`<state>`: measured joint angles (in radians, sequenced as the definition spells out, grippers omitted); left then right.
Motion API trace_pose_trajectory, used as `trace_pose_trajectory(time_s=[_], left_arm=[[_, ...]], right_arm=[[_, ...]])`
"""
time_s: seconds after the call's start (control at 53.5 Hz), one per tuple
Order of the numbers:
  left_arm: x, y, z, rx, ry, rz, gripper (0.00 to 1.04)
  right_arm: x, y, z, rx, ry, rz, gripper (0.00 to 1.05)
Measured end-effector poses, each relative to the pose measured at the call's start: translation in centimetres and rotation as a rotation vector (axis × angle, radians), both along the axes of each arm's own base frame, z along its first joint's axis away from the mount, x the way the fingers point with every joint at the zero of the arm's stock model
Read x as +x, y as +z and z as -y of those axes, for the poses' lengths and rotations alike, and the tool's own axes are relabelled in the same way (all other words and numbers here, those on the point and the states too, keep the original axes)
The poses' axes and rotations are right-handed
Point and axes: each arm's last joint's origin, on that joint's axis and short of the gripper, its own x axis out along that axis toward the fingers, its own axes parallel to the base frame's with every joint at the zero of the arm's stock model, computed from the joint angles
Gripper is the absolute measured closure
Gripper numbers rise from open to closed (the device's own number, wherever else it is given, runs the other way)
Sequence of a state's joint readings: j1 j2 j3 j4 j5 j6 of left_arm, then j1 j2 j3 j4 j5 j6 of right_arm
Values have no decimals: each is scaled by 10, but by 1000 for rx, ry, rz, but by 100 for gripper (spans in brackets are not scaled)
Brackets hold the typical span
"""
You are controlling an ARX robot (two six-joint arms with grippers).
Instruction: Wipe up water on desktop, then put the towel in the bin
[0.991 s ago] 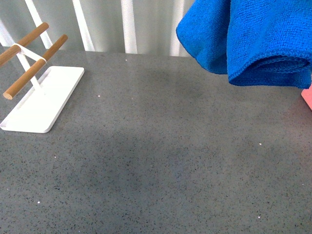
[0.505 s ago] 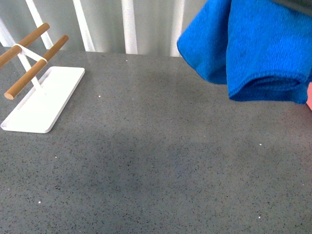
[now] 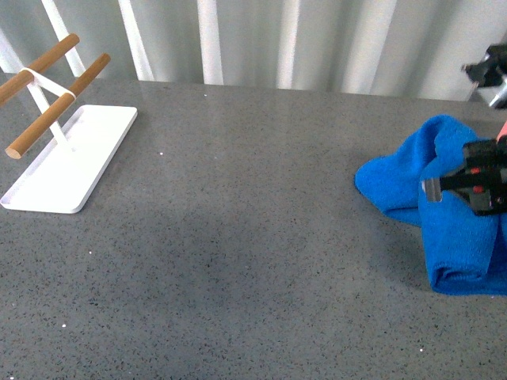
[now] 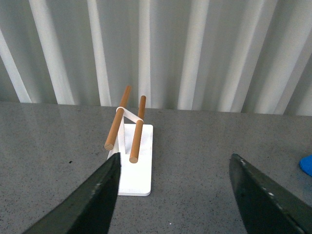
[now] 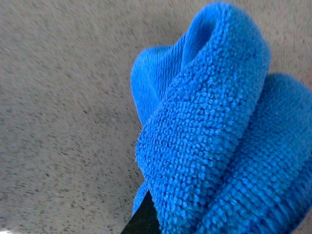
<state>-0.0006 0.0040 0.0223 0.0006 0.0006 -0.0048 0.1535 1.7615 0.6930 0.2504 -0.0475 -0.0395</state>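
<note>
Front view: the black-and-red right gripper [image 3: 469,187] has its jaws clamped on a raised fold of the bright royal-blue microfibre towel [image 3: 451,237]. In the right wrist view one dark finger [image 5: 142,220] shows against the bunched cloth. The towel rests on the dark grey speckled stone-like surface [image 3: 238,237] at the robot's far right. Its long axis runs near to far, with a rolled end facing the robot and a lobe spreading leftward. The dark left gripper [image 4: 178,195] hangs with jaws wide apart, well apart from the towel, facing a white rectangular tray base [image 4: 139,165] that carries two slanted wooden rods [image 4: 117,124]
</note>
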Motion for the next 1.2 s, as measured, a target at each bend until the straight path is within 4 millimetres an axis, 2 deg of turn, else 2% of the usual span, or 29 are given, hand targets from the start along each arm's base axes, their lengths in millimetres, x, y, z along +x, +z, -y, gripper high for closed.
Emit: trace_pose_trajectory(time_s=[0.075,0.112,0.187,0.374,0.561,0.692,0.86,0.991,1.197], left_arm=[[0,0,0,0,0,0,10],[0,0,0,0,0,0,6],[0,0,0,1,0,0,8],[0,0,0,1,0,0,7],[0,0,0,0,0,0,7],[0,0,0,1,0,0,7],[0,0,0,1,0,0,7],[0,0,0,1,0,0,7],[0,0,0,1,0,0,7]], right_arm=[[4,-17,1,-27,-8,-43,101],[6,-23,2,-33,-9,-54,101],[11,-40,3,-39,-12,-86,101],[12,-61,10,-29,-18,-135,101],[10,-63,27,-13,-32,-132,101],[11,-64,50,-27,-76,-129,101],[23,-65,62,-65,-98,-108,101],[40,-64,63,-100,-108,-94,101],[82,-66,54,-189,-135,-50,101]])
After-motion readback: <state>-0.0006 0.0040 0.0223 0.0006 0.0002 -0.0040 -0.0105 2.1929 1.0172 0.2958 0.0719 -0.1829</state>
